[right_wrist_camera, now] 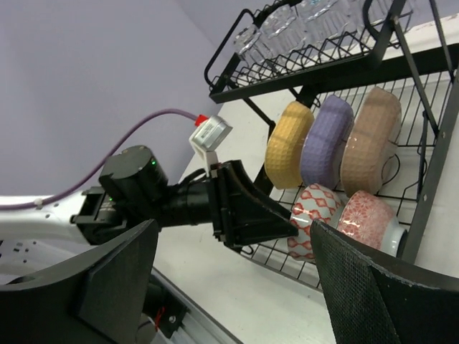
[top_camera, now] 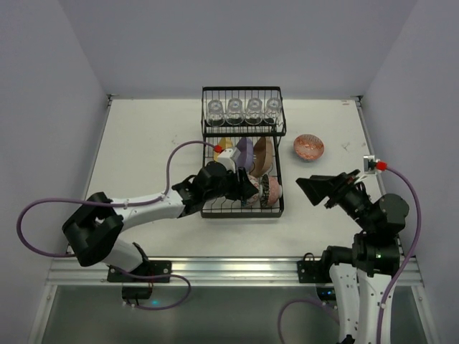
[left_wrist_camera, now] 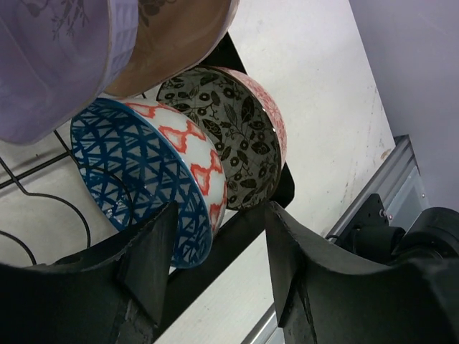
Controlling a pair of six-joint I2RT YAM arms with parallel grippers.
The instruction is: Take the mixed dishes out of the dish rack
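Fingers of the left gripper are about half open with nothing clamped. The lower rim of the blue bowl dips just into the gap between them, at centre-left of the wrist view, so a squeeze looks set to pinch its wall. That bowl stands on edge in the lower tier of the dish rack. Its mouth faces the camera, with blue lattice inside and white with red diamonds outside. Just behind it stands a 2nd bowl, with black leaf print inside and red outside. At upper left lean the purple plate and the brown plate.

Seen from overhead, the left arm is plainly the nearer. The right gripper hangs open and empty, well apart at the rack's right. 4 glasses sit on the upper shelf. 1 pink bowl lies on the table.
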